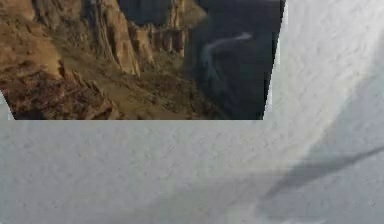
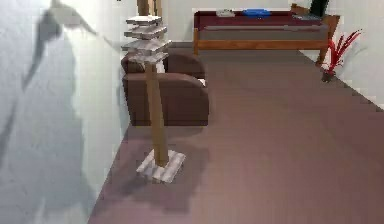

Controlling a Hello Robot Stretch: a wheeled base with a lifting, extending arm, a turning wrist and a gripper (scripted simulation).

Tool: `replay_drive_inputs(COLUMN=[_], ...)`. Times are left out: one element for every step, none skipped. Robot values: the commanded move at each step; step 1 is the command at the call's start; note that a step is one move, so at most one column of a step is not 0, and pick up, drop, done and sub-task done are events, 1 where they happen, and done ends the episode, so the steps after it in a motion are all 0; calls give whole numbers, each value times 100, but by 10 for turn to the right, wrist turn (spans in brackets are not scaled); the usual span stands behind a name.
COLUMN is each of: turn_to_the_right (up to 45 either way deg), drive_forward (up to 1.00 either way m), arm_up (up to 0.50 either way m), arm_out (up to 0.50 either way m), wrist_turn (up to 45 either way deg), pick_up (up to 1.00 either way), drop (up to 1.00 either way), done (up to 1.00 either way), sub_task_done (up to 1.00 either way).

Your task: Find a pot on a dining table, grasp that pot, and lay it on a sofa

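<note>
A dark brown upholstered seat [image 2: 178,98], an armchair or small sofa, stands against the wall in the arm side view's upper left. Right in front of it rises a wooden post [image 2: 152,95] with stacked grey slabs at its top and a square grey base [image 2: 160,166] on the floor.
The forward view faces a close white wall [image 1: 200,170] with a large canyon picture [image 1: 130,55] hung on it. In the arm side view a low wooden-framed bed [image 2: 260,30] with a dark red top and a blue item lies at the back. A red plant [image 2: 335,52] stands at the right. Brown floor [image 2: 280,140] lies open.
</note>
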Motion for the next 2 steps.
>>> replay_drive_inputs(turn_to_the_right=[450, 450], drive_forward=[0, 0], arm_up=[0, 0], arm_out=[0, 0], wrist_turn=[0, 0], pick_up=[0, 0], drop=[0, 0], done=[0, 0], sub_task_done=[0, 0])
